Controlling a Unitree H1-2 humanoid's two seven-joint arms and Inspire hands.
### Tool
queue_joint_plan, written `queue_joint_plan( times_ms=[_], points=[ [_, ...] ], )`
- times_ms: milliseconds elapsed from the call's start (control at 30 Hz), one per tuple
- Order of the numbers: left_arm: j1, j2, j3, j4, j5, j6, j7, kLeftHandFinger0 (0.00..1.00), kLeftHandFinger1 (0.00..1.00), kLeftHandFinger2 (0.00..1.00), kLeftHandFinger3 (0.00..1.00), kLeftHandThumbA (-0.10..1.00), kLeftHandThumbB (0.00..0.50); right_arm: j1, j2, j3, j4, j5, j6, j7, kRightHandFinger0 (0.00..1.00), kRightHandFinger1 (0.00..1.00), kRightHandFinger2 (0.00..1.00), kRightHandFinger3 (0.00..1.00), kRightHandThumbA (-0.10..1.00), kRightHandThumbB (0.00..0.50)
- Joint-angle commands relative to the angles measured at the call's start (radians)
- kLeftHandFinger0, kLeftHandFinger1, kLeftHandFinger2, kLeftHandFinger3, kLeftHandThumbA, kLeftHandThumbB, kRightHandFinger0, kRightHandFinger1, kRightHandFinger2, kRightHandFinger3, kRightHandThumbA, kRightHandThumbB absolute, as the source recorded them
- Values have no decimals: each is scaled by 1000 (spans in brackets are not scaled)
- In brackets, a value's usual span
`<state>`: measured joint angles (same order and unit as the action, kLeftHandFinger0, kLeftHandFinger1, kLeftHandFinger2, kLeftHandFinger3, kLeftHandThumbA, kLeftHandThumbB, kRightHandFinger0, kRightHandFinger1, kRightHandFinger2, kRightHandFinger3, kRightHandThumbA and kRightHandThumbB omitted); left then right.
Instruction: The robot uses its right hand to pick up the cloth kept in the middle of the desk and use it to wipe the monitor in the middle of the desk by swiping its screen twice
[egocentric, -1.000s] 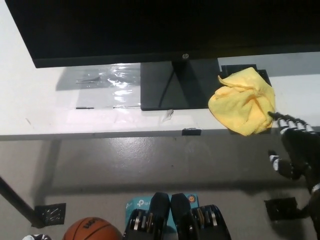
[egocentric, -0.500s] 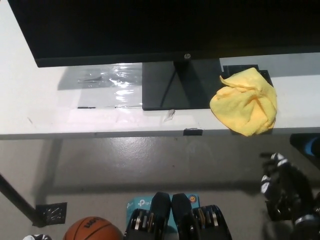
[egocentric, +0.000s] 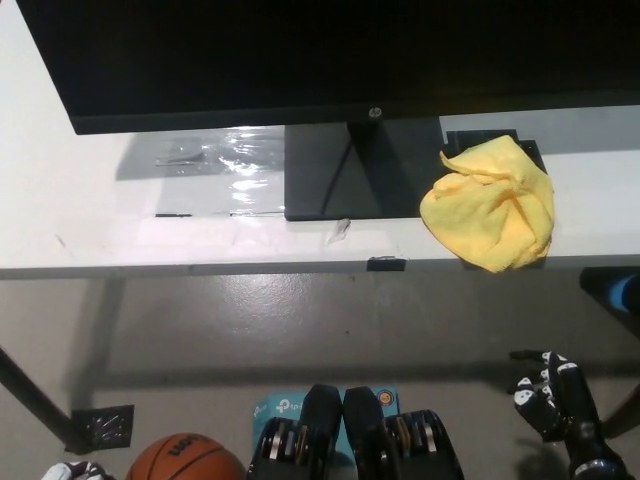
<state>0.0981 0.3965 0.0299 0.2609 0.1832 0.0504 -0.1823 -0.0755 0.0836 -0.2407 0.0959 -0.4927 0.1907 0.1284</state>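
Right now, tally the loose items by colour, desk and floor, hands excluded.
Yellow: 1, cloth
Black: 1, monitor
Orange: 1, ball
Teal: 1, box
Total: 4

The monitor (egocentric: 330, 55) stands at the back of the surface (egocentric: 80, 230), its base (egocentric: 355, 170) in the middle. The cloth (egocentric: 490, 205) lies on the surface just right of the base, near the front edge. A ball (egocentric: 185, 458) sits on the floor, below and left.
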Motion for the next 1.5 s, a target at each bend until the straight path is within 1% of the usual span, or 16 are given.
queue_joint_plan(
  times_ms=[0,33,67,133,233,300,333,400,467,533,600,700,800,867,1000,1467],
  points=[
    [-19,24,26,-21,-11,-20,28,745,708,39,0,726,500,-41,-6,4,22,143,-193,-93,68,191,352,665,-2,121],
    [-18,22,26,-21,-13,-22,27,748,705,26,0,716,500,-38,-17,17,32,140,-217,-93,61,190,349,662,-24,118],
    [-17,23,24,-14,-12,-33,27,753,708,29,0,719,500,-37,-27,27,41,131,-230,-99,46,178,330,654,-28,129],
    [-16,23,24,-18,-12,-28,26,764,713,36,0,716,500,-37,-36,38,43,131,-225,-99,16,137,295,641,-25,134],
    [-24,25,22,-5,-12,-41,21,749,709,51,0,735,500,-45,-55,49,62,149,-249,-112,0,81,224,636,-59,136],
    [-25,26,22,-4,-12,-38,19,746,712,56,0,736,500,-49,-66,58,76,153,-262,-126,0,61,199,638,-55,135],
    [-25,31,14,-10,3,-36,21,739,713,59,0,760,500,-53,-73,60,84,146,-258,-138,0,53,191,646,-27,136],
    [-29,32,17,-15,-1,-32,18,741,716,62,0,754,500,-57,-80,65,87,142,-250,-155,0,28,172,643,-13,142],
    [-25,24,22,-16,-9,-28,21,738,710,52,0,716,500,-53,-87,72,80,142,-244,-159,0,0,134,638,-16,140],
    [-23,23,23,-15,-12,-32,20,738,709,44,0,715,500,-53,-97,84,83,139,-243,-166,0,0,142,635,-23,137],
    [-18,19,22,-12,-13,-32,20,769,721,49,0,717,500,-45,-114,101,77,155,-222,-135,0,0,137,621,-34,136],
    [-22,21,19,-4,-9,-40,22,760,715,57,0,743,500,-41,-131,125,58,166,-169,-100,19,24,169,626,-34,132],
    [-23,25,23,-14,-15,-36,17,731,700,43,0,754,500,-49,-145,146,69,177,-177,-106,18,25,183,621,-63,144],
    [-20,21,31,-20,-31,-27,10,737,711,52,0,725,500,-46,-147,152,62,186,-161,-108,24,30,192,624,-51,146],
    [-22,22,29,-12,-21,-44,17,729,700,51,0,736,500,-47,-156,165,59,191,-150,-112,40,55,220,637,-43,140],
    [-19,22,34,-27,-18,-22,15,743,705,40,0,722,500,-43,-167,188,61,204,-153,-129,5,23,204,633,-32,135]
  ],
)
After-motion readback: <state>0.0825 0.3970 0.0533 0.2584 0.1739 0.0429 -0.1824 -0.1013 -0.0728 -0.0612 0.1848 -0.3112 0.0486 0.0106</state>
